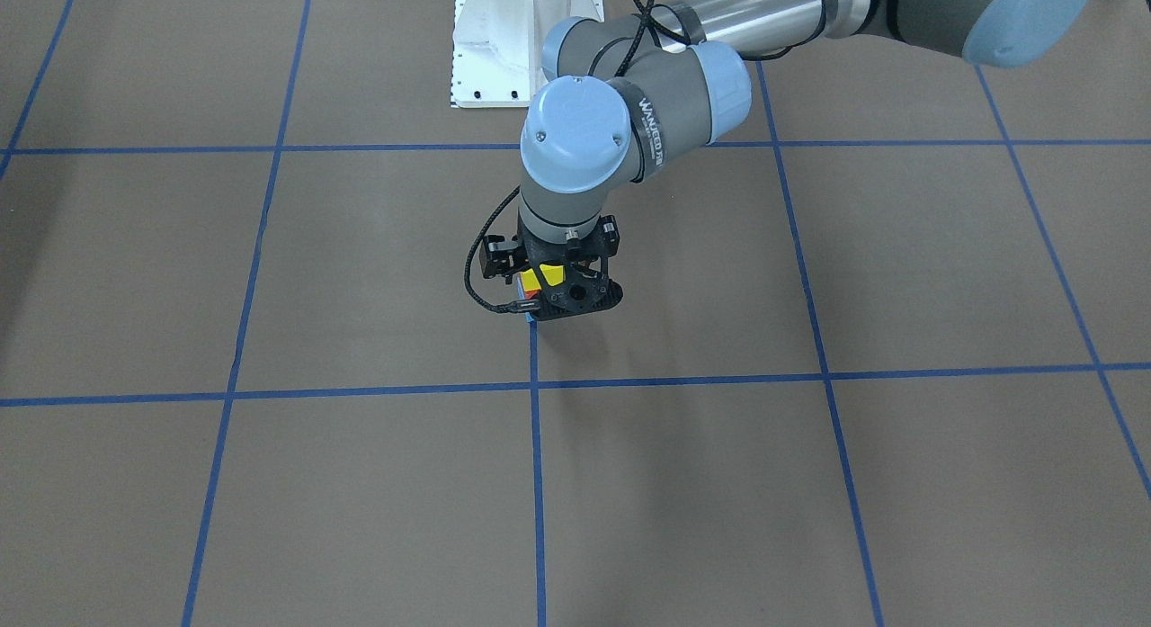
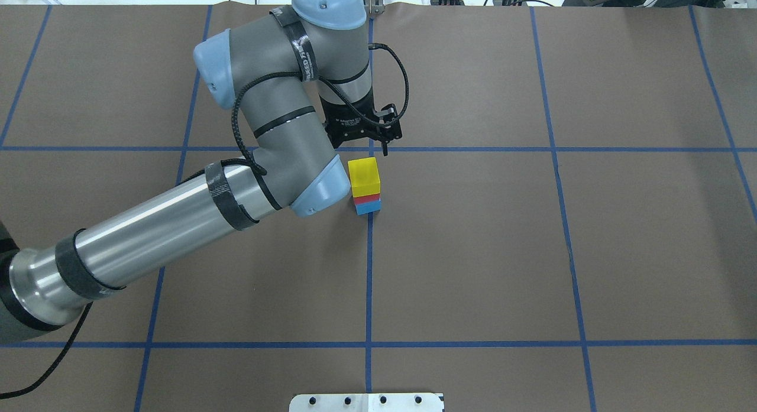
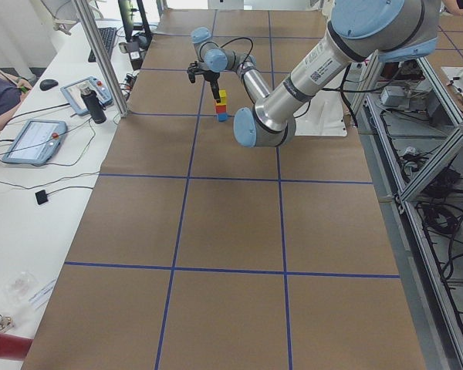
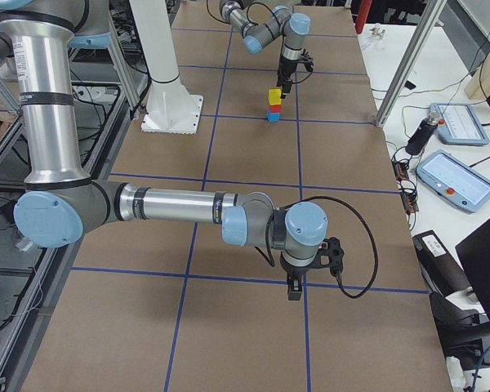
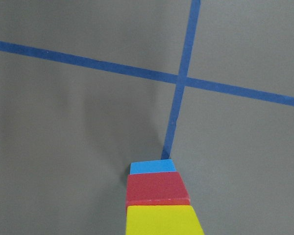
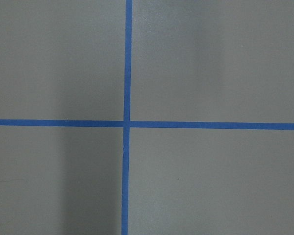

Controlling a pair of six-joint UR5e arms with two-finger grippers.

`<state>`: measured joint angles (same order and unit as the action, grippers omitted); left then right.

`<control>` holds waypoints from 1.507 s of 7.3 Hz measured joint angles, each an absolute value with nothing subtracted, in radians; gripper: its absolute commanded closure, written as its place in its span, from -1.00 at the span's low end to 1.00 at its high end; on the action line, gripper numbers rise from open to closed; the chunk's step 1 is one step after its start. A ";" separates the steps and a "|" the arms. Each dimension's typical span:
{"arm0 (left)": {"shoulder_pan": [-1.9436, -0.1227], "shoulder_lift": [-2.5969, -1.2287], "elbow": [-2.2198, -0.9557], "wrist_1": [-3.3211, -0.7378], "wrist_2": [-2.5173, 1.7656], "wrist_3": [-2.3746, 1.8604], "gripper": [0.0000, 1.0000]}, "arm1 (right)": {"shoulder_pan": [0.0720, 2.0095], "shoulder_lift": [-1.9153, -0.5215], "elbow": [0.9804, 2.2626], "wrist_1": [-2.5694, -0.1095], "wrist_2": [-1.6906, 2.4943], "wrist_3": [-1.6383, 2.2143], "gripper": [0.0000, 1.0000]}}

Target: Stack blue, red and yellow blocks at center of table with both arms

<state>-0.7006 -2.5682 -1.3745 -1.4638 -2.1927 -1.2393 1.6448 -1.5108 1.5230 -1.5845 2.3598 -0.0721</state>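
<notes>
A stack stands at the table's centre by a blue tape crossing: blue block [image 2: 368,207] at the bottom, red block [image 2: 366,196] in the middle, yellow block [image 2: 363,174] on top. My left gripper [image 2: 372,149] hovers just above and beyond the stack, apart from it; it looks open and empty. The left wrist view shows the stack's yellow block [image 5: 162,220], red block [image 5: 157,187] and blue block [image 5: 152,167] at its lower edge, with no fingers in view. My right gripper [image 4: 294,290] hangs over a tape crossing far from the stack; I cannot tell if it is open or shut.
Brown table paper carries a blue tape grid. A white base plate [image 1: 504,42] sits at the robot's side of the table. Operator tablets [image 4: 457,180] lie on a side bench beyond the far edge.
</notes>
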 measured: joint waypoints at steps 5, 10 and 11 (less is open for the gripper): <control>-0.932 -2.038 -1.830 -1.457 -2.191 -0.818 -1.00 | 1.646 -1.549 1.569 -1.573 2.329 -0.076 -1.00; -1.530 -1.689 -1.584 -1.512 -2.224 0.173 -1.00 | 1.634 -1.529 1.563 -1.584 2.346 -0.058 -1.00; -1.594 -1.667 -1.537 -1.549 -2.228 0.282 -1.00 | 1.627 -1.520 1.563 -1.585 2.349 -0.046 -1.00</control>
